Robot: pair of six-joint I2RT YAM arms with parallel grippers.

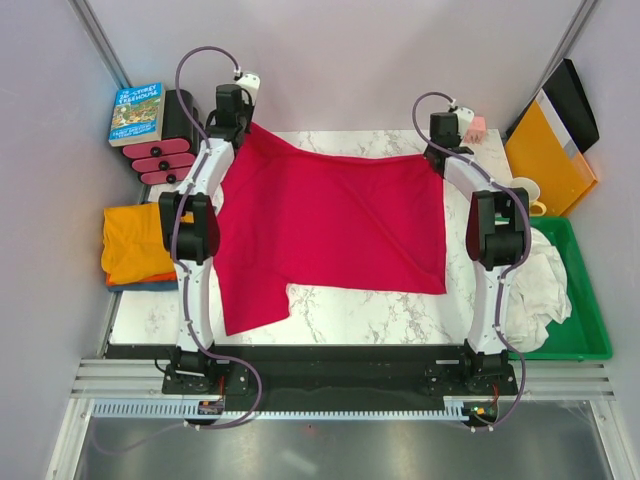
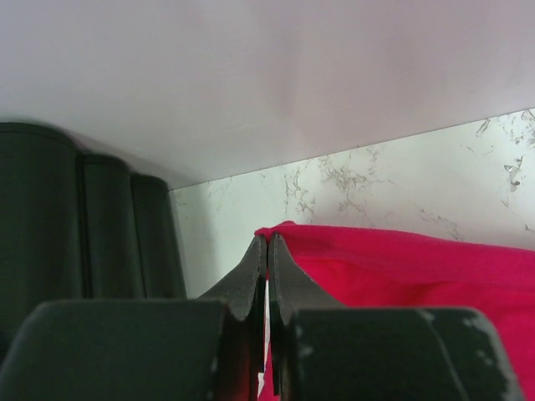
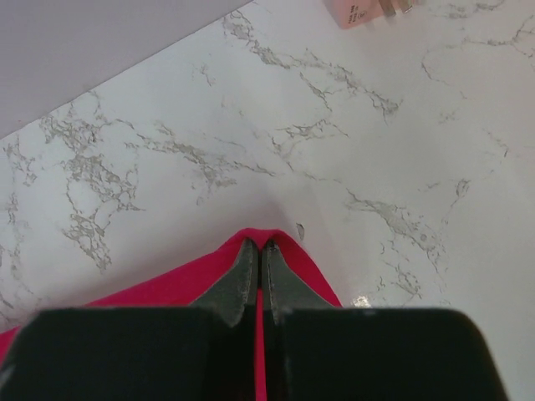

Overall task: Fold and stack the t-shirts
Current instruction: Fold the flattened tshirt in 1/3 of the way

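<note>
On crimson t-shirt [image 1: 330, 220], both tools [image 2: 267, 244] [image 3: 257, 247] clamped

Both arms stretched fwd to table [image 1: 350, 310] far edge. L gripper [image 2: 267, 255] near far-left corner, R gripper [image 3: 257, 255] near far-right; both jaws pinched tight on red shirt [image 1: 330, 220].

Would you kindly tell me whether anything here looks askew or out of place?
The crimson red fabric t-shirt lies askew: one flap juts toward the near-left edge of the marble table. The left gripper and right gripper are each shut on a far corner. The crumpled white cloth bulges from the green plastic tray.
</note>
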